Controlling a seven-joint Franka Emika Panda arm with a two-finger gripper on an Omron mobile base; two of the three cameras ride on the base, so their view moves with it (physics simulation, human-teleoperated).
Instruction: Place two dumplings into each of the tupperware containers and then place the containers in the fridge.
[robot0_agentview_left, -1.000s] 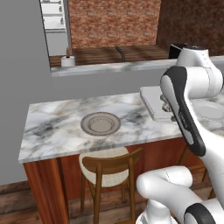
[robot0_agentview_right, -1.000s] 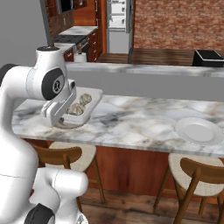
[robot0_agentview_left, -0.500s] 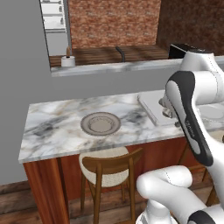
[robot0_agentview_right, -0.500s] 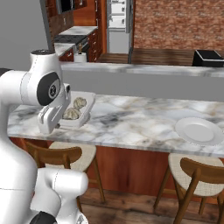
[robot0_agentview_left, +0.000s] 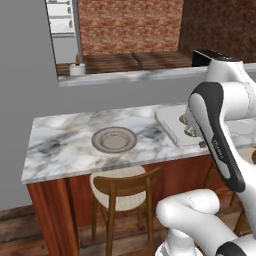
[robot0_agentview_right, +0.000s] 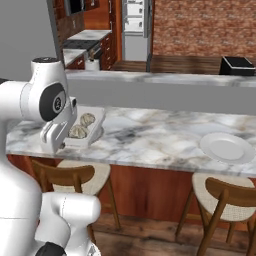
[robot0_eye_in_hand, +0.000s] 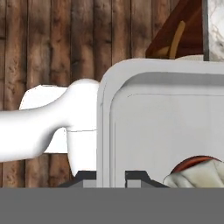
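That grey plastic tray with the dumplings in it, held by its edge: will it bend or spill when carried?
The tupperware container looks stiff: its raised rim shows no sag where the end effector pinches it. Held by one edge, it could tilt. The two dumplings lie loose, so they may slide, though the rim probably keeps them in.

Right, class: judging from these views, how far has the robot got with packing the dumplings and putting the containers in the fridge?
Done: one tupperware container holds two dumplings. In hand: the gripper is shut on that container's rim at the counter edge. Left: carrying it to the fridge across the kitchen, plus the second container, whose state cannot be told here.
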